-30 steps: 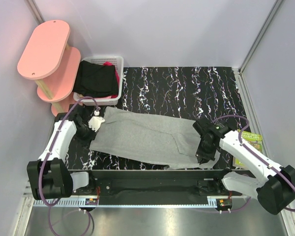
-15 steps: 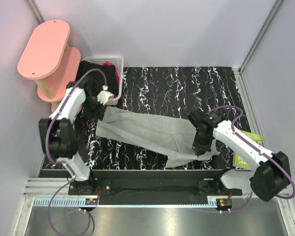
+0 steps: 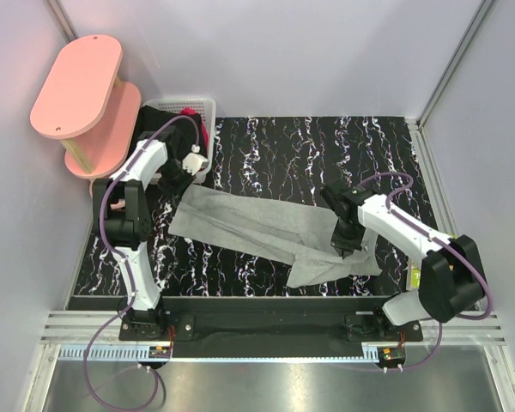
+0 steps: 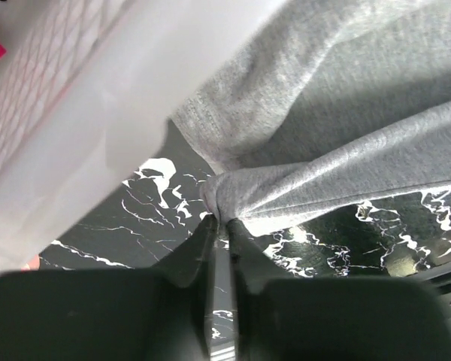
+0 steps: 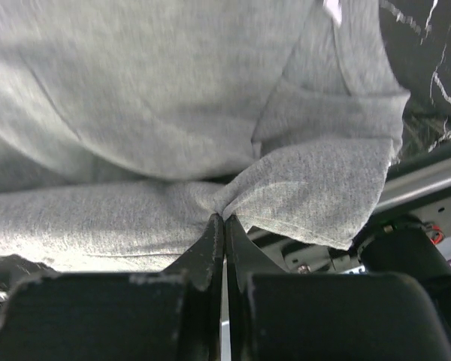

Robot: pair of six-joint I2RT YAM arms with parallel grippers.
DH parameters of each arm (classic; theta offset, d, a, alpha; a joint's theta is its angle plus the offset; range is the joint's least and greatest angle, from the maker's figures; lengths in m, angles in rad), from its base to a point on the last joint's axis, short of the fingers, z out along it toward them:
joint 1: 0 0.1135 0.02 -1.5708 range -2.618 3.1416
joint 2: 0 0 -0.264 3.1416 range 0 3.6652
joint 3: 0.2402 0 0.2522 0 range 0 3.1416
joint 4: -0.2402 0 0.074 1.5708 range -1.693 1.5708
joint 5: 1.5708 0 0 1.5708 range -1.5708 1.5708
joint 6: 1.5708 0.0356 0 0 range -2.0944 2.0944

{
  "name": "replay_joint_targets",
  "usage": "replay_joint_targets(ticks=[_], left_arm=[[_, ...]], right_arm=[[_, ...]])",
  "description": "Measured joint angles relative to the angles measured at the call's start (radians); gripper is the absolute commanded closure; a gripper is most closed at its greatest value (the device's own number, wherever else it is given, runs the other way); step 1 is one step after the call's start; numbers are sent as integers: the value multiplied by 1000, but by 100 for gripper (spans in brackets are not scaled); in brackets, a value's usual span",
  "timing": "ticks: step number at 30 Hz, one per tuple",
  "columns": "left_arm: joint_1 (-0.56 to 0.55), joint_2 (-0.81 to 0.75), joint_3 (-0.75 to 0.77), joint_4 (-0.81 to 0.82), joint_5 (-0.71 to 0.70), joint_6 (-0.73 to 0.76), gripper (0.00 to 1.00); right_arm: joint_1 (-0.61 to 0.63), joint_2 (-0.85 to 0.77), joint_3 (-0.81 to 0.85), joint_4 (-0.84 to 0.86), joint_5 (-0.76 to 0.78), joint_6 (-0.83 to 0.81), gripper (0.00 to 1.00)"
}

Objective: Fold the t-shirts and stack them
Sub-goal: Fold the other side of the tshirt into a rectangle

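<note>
Spreading the grey t-shirt (image 3: 257, 232) flat looks like the step in hand: it lies stretched slantwise across the marbled surface (image 3: 283, 150), one end just beside the white basket (image 3: 208, 106), the other toward the right. The left fingers (image 4: 195, 259) pinch a gathered corner at their tips, a thin gap between them; the right fingers (image 5: 203, 248) are clamped tight on a bunched fold. Next, probably, both should lay the cloth down smooth before folding; the black garment (image 3: 167, 129) waits in the basket

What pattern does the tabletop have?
Black tabletop with white marble-like veins; best in the top external view.
</note>
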Motion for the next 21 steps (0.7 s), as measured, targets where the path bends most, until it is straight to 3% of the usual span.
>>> replay_joint_targets(ticks=[4, 5, 10, 14, 17, 21], left_arm=[[0, 3, 0, 25, -46, -7, 27], [0, 3, -2, 37, -62, -8, 25], [0, -40, -58, 78, -134, -13, 21], [-22, -187, -162, 109, -155, -15, 20], [-108, -331, -255, 121, -151, -24, 21], [-255, -402, -349, 153, -99, -32, 24]], right_arm=[[-43, 54, 27, 35, 18, -16, 100], [-55, 72, 35, 49, 25, -24, 100], [-97, 157, 66, 93, 42, -52, 85], [-111, 221, 85, 122, 55, -76, 74], [-114, 263, 101, 134, 68, -88, 54], [-134, 322, 158, 131, 94, -105, 39]])
